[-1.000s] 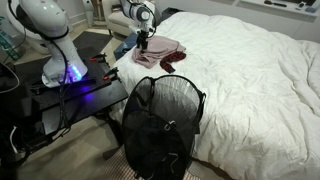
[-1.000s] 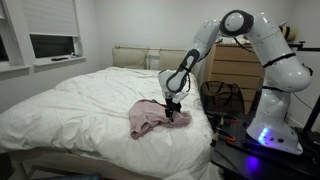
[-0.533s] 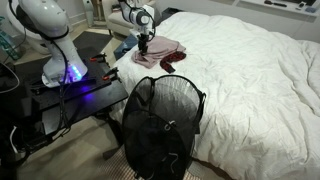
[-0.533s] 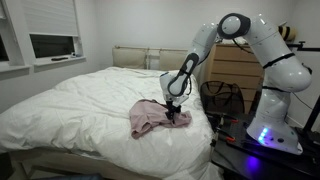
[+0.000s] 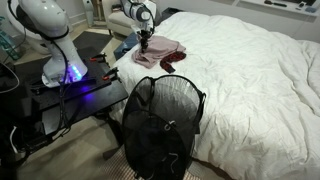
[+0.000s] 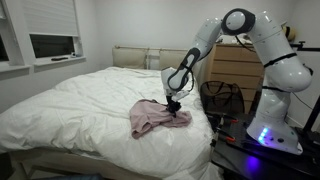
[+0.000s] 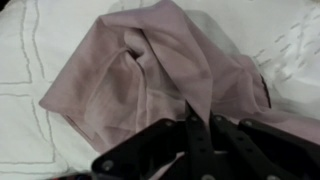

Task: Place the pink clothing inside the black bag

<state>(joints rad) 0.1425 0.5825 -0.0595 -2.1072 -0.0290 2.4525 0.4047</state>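
The pink clothing (image 5: 160,52) (image 6: 148,119) lies crumpled on the white bed near its edge. My gripper (image 5: 144,45) (image 6: 173,106) points down onto it. In the wrist view the gripper (image 7: 198,118) is shut, and a raised fold of the pink clothing (image 7: 130,70) is pinched between the two dark fingers. The black bag (image 5: 163,125) (image 6: 223,98), a mesh hamper with a round rim, stands upright on the floor beside the bed, apart from the gripper.
A small dark red cloth (image 5: 172,63) (image 6: 182,118) lies against the pink clothing. A blue object (image 5: 123,47) sits at the bed's corner. The white bed (image 5: 250,70) (image 6: 70,100) stretches away. The robot base (image 5: 62,55) stands on a dark table.
The jaws have closed from wide open onto a fold of the pink clothing. The arm has hardly moved and the clothing still rests on the bed.
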